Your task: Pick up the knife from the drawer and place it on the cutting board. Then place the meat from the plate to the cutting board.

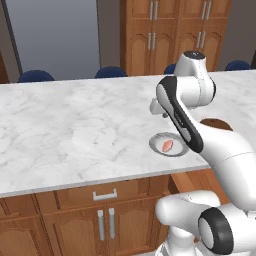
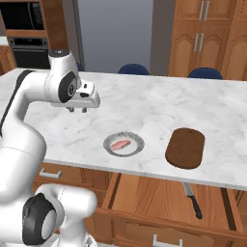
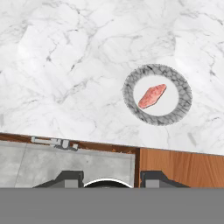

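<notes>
Pincer [image 2: 77,110] hangs above the counter [image 2: 144,103] – tips down, slightly spread, holding nothing – near the plate [image 2: 124,144].

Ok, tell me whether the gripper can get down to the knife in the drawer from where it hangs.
Probably yes. The drawer stands open, the knife lies uncovered inside, and the gripper hangs empty above the counter.

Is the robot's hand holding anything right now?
No, nothing. The gripper hovers empty above the counter; the knife lies in the open drawer.

Meat [image 2: 120,144] on plate [image 2: 138,140]; knife [image 2: 193,199] in drawer; cutting board [image 2: 185,147] bare.
</notes>
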